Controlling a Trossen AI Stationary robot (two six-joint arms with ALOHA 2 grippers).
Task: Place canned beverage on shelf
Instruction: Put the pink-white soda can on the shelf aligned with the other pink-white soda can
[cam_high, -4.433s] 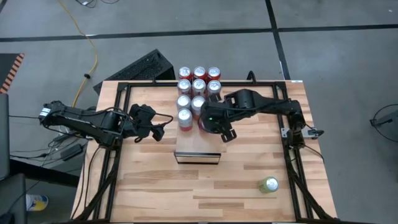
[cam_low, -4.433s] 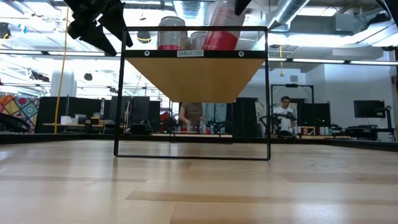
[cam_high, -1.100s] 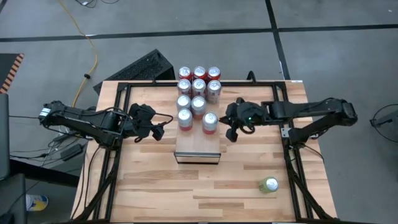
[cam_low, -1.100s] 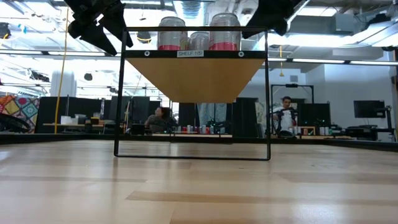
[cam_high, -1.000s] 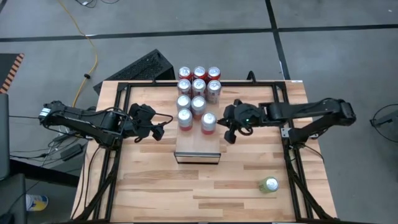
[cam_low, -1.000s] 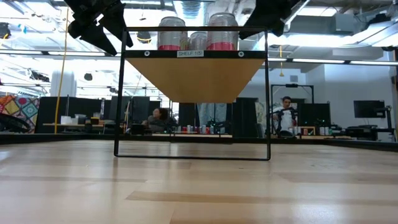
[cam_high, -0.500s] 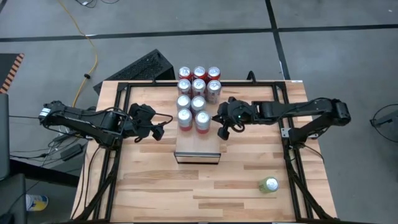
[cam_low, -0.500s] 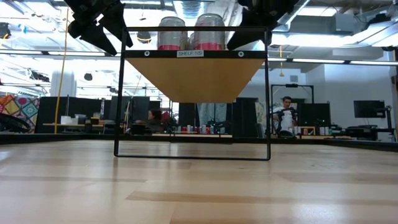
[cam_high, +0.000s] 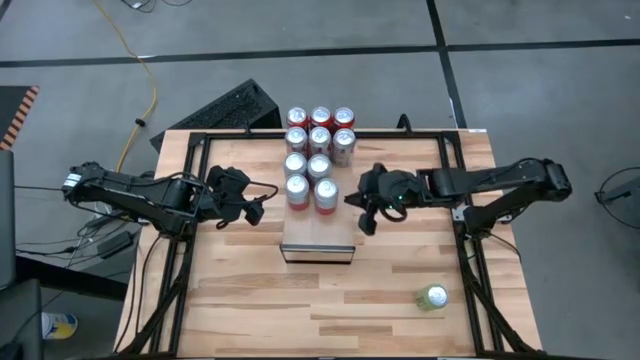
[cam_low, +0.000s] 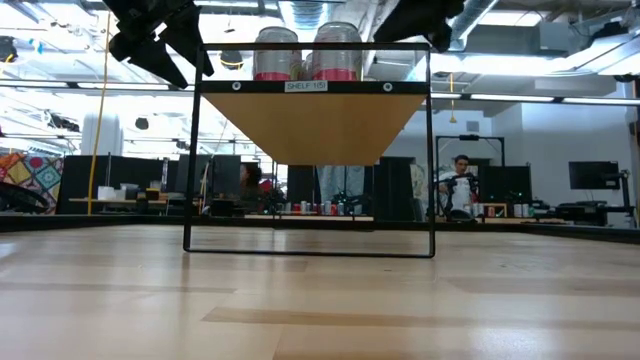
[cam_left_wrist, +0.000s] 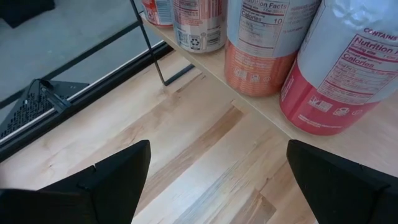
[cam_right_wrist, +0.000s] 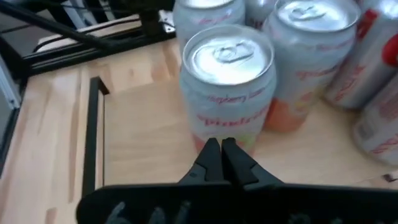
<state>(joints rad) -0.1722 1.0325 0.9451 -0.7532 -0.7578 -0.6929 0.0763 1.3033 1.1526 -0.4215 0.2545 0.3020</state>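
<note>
I judge the sparkling-water can (cam_right_wrist: 229, 81) rigid but thin-walled, smooth and slippery, top-heavy if full; I would grip it across the mid-body, below the rim, never by the tab; it is pale silver shading to pink-red at the base, with a bright pull-tab lid. It stands upright on the shelf (cam_high: 318, 238), frontmost in the middle row, close beside the can to its left and apart from my right gripper (cam_high: 363, 214); that gripper sits just off the shelf's right side, fingers pressed together and holding nothing. My left gripper (cam_high: 254, 208) waits by the shelf's left edge, fingers spread wide and empty. A green can (cam_high: 433, 296) stands upright on the tabletop (cam_high: 400, 310).
</note>
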